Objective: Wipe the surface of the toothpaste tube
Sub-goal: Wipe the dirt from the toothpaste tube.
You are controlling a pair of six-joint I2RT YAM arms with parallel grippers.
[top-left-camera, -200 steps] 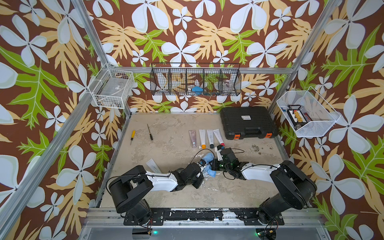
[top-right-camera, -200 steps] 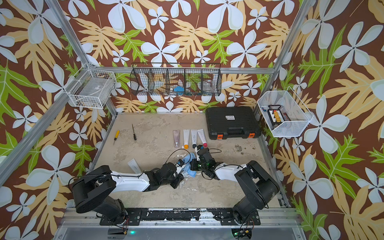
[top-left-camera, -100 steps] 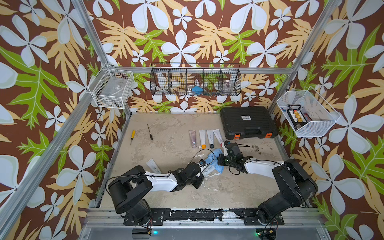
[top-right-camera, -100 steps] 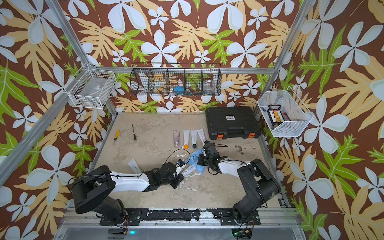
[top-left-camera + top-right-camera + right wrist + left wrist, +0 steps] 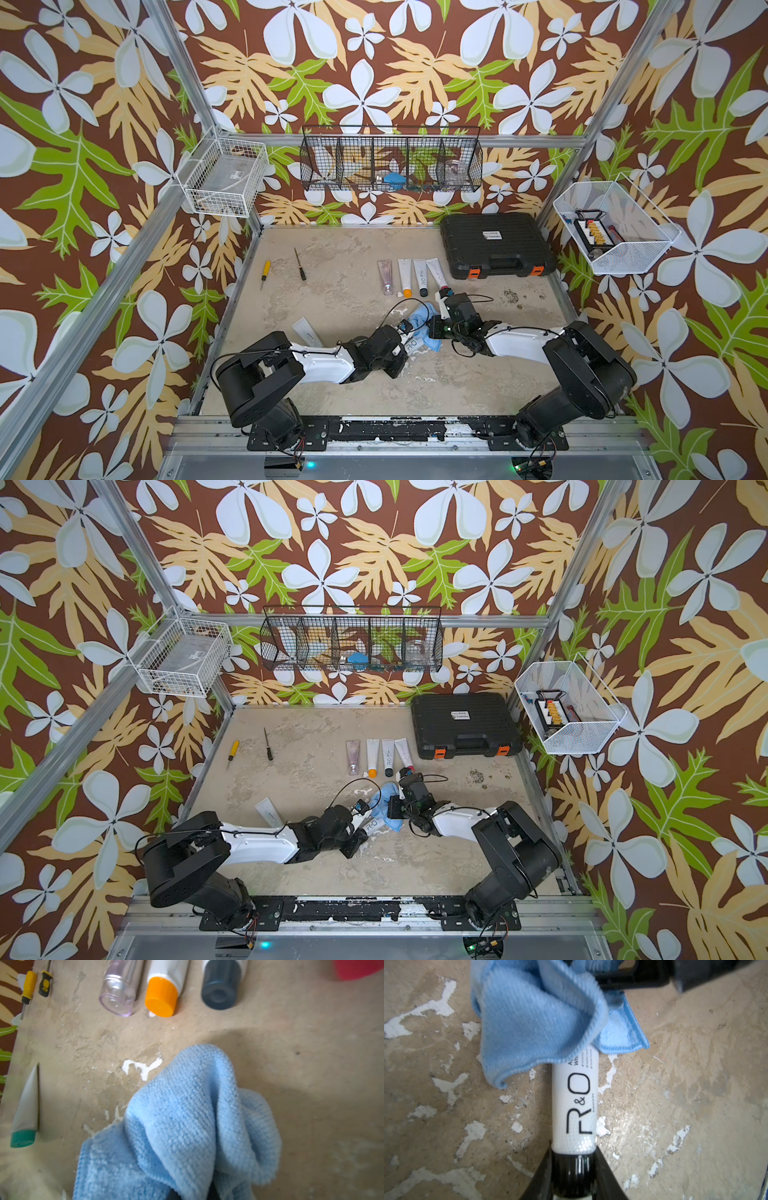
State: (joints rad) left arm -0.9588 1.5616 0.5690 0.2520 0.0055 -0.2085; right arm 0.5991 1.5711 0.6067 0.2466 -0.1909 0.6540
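Note:
The toothpaste tube (image 5: 574, 1105) is white with black "R&O" lettering and lies low over the table. My left gripper (image 5: 573, 1167) is shut on its black cap (image 5: 573, 1176). A blue cloth (image 5: 537, 1022) drapes over the tube's far half. My right gripper (image 5: 193, 1192) is shut on that blue cloth (image 5: 187, 1126), which hides its fingers. In both top views the two grippers meet mid-table: the left gripper (image 5: 401, 347), the tube (image 5: 413, 344), the cloth (image 5: 424, 322) and the right gripper (image 5: 432, 330). The tube (image 5: 373, 825) and the cloth (image 5: 386, 808) show the same way.
Several other tubes (image 5: 411, 270) lie in a row just behind the cloth, close to my right wrist. A black case (image 5: 496, 245) sits at the back right. Two screwdrivers (image 5: 264, 272) lie back left. A green-capped tube (image 5: 307, 332) lies beside my left arm.
My right gripper carried the cloth a little toward the back along the tube, then drew it back toward the left gripper. The left arm and the tube stayed nearly still.

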